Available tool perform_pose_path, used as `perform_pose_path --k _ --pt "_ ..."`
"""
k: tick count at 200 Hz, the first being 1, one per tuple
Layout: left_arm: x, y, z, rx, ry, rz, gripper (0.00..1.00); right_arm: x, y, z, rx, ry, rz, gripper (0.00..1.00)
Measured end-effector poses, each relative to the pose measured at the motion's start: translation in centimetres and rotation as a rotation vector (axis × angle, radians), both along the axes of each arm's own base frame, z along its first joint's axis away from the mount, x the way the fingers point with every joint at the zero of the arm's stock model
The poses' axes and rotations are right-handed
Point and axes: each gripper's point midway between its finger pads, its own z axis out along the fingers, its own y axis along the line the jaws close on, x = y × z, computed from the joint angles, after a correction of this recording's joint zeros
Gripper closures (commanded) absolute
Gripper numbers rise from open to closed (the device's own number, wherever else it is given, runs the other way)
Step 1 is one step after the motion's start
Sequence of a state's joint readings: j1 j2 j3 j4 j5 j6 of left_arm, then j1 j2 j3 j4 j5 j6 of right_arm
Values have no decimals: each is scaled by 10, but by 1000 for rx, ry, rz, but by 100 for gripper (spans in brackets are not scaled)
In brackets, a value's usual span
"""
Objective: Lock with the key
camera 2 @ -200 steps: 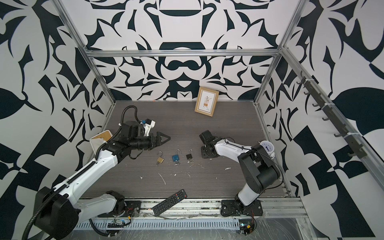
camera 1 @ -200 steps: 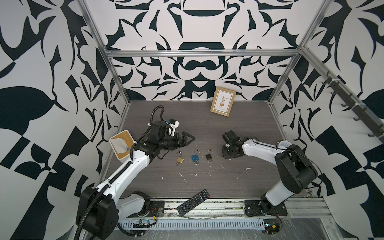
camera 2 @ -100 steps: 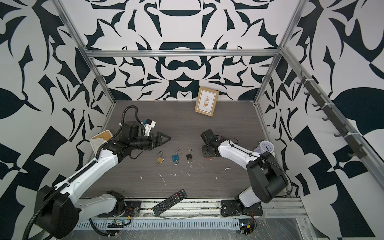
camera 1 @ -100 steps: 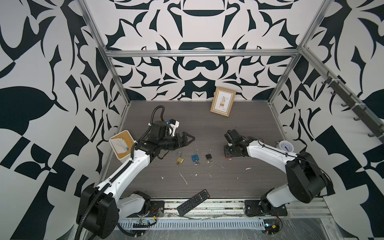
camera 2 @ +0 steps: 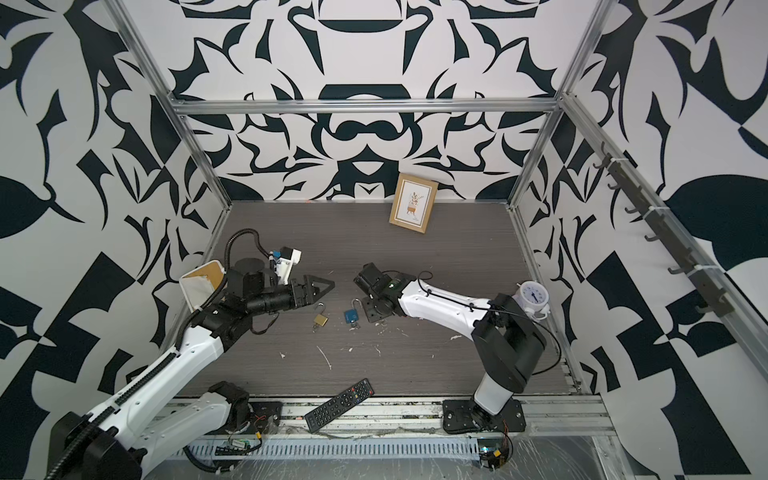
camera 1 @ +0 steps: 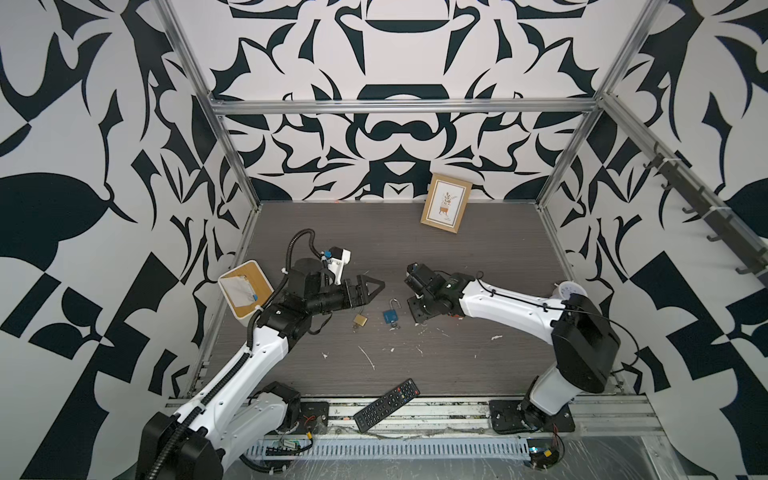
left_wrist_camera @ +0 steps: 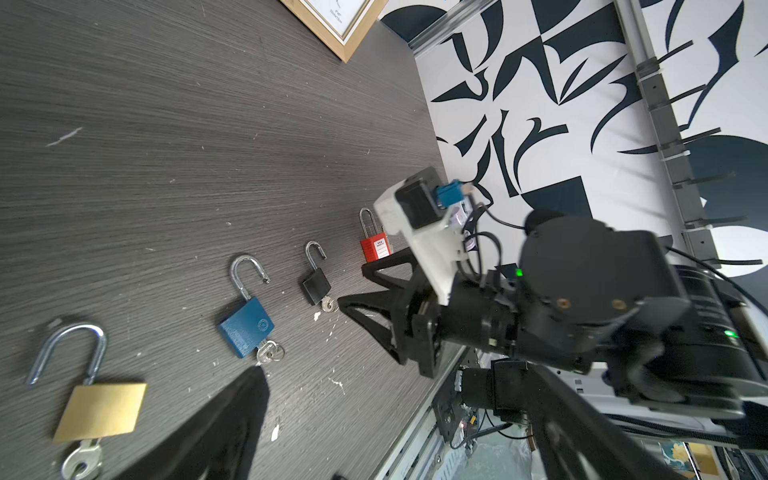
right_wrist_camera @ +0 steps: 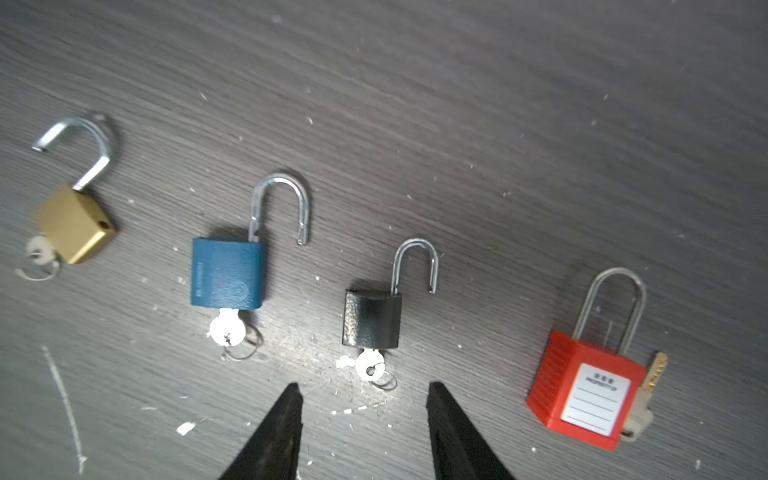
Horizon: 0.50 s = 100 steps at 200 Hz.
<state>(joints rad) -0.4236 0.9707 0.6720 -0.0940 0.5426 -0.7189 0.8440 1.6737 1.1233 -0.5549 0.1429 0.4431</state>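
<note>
The right gripper point(right_wrist_camera: 363, 384), spread apart and holding nothing, hangs over the small silver key point(right_wrist_camera: 370, 369) in the black metal padlock point(right_wrist_camera: 372, 320), mid-table, far from the walls. The left gripper point(camera 1: 371, 291) gapes empty. The white wood-bottomed tray point(camera 1: 261, 277) by the left wall holds crumpled paper point(camera 1: 237, 286).

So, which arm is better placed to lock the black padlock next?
The right one. The right tool hangs open just before the black padlock and its key. The left tool sits by the brass padlock, farther off.
</note>
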Motion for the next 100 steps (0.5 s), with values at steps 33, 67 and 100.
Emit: perform_pose_path --k 33,67,100 --pt "0 0 -1 3 -2 -3 1 -2 -3 -20 -44 37 -1 46" --pt "1 -1 -4 7 10 -6 1 0 -2 -29 -55 48 -1 46" --pt "1 -1 -5 10 9 -9 1 1 0 -41 -74 63 5 46"
